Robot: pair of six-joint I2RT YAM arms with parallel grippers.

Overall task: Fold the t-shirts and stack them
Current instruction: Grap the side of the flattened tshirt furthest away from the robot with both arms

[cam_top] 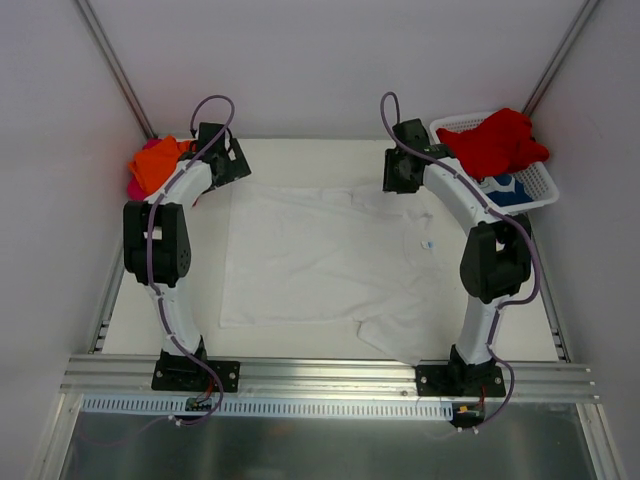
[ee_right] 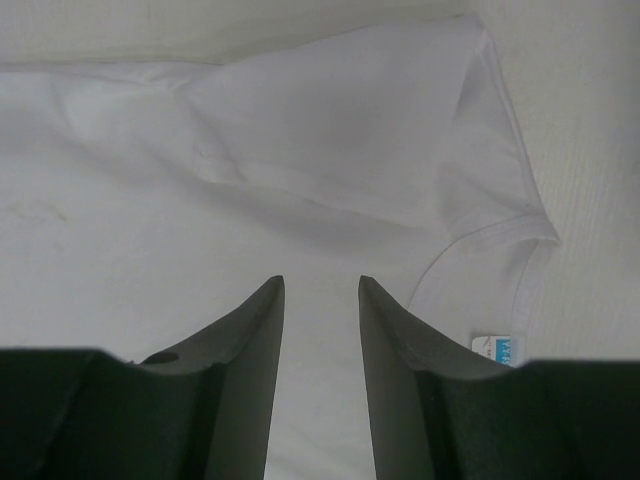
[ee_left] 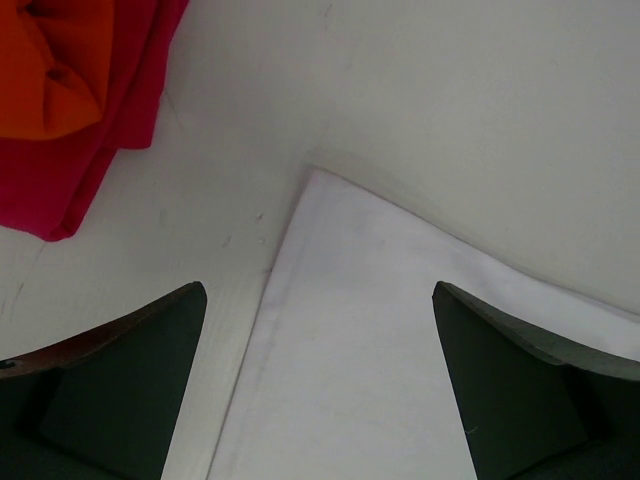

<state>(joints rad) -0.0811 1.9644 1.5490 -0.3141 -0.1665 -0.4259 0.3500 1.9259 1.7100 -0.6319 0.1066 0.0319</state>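
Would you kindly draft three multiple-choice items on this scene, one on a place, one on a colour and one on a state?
1. Where does the red cloth t-shirt lie?
A) in the white plastic mesh basket
B) on the orange shirt
C) folded at the near edge

2. What colour is the cloth t-shirt spread flat?
A) orange
B) white
C) blue

3. How is the left gripper?
A) shut on cloth
B) shut, empty
C) open, empty

Answers:
1 A, it is heaped in the basket at the far right.
2 B, plain white cloth shows in all three views.
3 C, its fingers stand wide apart above the shirt's corner, with nothing between them.
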